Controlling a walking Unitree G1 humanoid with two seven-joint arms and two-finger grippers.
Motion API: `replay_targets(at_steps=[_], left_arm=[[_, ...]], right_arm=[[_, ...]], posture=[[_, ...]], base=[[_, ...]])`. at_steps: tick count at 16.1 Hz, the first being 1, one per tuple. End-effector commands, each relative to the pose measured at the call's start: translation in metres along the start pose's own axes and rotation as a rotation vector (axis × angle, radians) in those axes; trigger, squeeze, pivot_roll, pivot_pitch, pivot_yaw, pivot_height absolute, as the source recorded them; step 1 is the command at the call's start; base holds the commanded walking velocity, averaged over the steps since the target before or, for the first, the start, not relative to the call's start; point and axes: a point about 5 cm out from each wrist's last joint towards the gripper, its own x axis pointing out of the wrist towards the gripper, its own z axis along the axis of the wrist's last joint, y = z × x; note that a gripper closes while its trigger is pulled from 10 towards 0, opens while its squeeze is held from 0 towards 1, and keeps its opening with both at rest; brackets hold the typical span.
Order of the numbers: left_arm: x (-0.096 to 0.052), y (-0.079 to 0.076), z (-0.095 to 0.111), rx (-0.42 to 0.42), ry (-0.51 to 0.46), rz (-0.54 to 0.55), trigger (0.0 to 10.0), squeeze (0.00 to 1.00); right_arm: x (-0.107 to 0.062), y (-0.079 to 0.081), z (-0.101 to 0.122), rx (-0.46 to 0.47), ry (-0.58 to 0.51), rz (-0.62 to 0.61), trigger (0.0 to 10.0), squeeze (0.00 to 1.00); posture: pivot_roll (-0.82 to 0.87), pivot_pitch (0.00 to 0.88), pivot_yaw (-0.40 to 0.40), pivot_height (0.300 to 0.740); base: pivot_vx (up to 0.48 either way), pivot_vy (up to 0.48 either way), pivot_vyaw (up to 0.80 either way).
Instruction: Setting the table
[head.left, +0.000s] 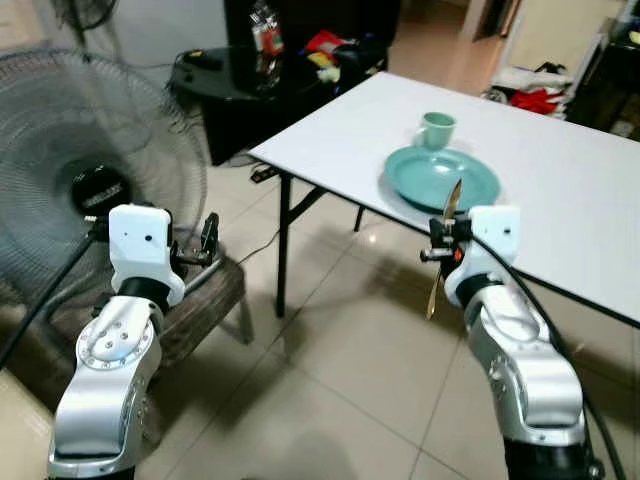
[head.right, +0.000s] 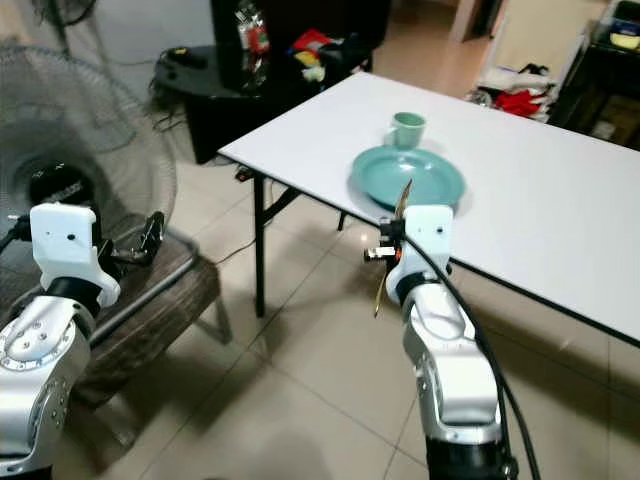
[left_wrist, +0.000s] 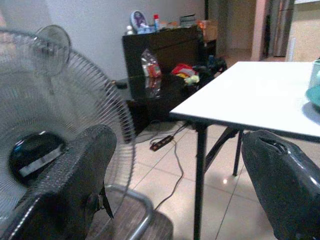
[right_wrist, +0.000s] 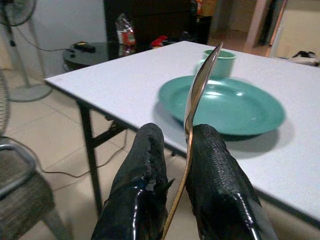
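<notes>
A teal plate (head.left: 443, 178) lies near the front edge of the white table (head.left: 560, 190), with a teal cup (head.left: 436, 130) just behind it. My right gripper (head.left: 444, 243) is shut on a gold spoon (right_wrist: 192, 115), held upright in front of the table edge, just short of the plate; the bowl points up and the handle hangs below the fingers (right_wrist: 215, 175). My left gripper (head.left: 205, 240) is open and holds nothing, raised off to the left above a stool (head.left: 200, 300).
A large standing fan (head.left: 85, 180) is at the left, close to my left arm. A black low table (head.left: 260, 85) with a bottle and clutter stands behind. The white table's folding legs (head.left: 284, 240) and tiled floor lie between my arms.
</notes>
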Motion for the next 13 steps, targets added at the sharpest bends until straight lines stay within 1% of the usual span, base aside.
replay_targets(at_steps=[1,3,6,8,11,12,13], left_arm=[[0.0028,-0.0064,0.0028,-0.001,-0.011,-0.035,10.0,0.0],[0.0036,-0.0071,0.0032,0.0,-0.013,-0.042,10.0,0.0],[0.0031,-0.003,0.0028,0.008,-0.012,-0.027,10.0,0.0],[0.0035,-0.0027,0.0032,0.011,-0.013,-0.026,10.0,0.0],[0.0058,-0.0025,0.0046,0.016,-0.018,-0.031,10.0,0.0],[0.0066,-0.0016,0.0045,0.017,-0.019,-0.031,10.0,0.0],[0.0072,-0.0012,0.0043,0.018,-0.019,-0.034,10.0,0.0]], right_arm=[[0.0002,-0.0075,0.0012,0.008,0.014,-0.028,10.0,0.0],[0.0015,-0.0056,0.0027,0.014,0.016,-0.022,10.0,0.0],[0.003,-0.0051,0.001,0.019,0.025,-0.011,10.0,0.0],[0.005,-0.0044,-0.0004,0.039,0.039,-0.006,10.0,0.0],[0.0076,-0.0058,0.0008,0.027,0.025,-0.034,10.0,0.0],[0.0076,-0.0057,0.0014,0.022,0.02,-0.039,10.0,0.0],[0.0073,-0.0057,0.0016,0.025,0.019,-0.04,10.0,0.0]], posture=[[0.07,0.0,-0.002,0.74],[0.07,0.0,-0.005,0.74],[0.08,0.0,-0.01,0.74],[0.09,0.0,-0.009,0.74],[0.09,0.0,-0.004,0.74],[0.08,0.0,0.0,0.74],[0.08,0.0,0.004,0.74]], base=[[0.334,0.0,0.0],[0.334,0.0,0.0],[0.333,0.0,0.0],[0.336,0.0,-0.62],[0.334,0.0,-0.77],[0.334,0.0,-0.43],[0.334,0.0,0.0]])
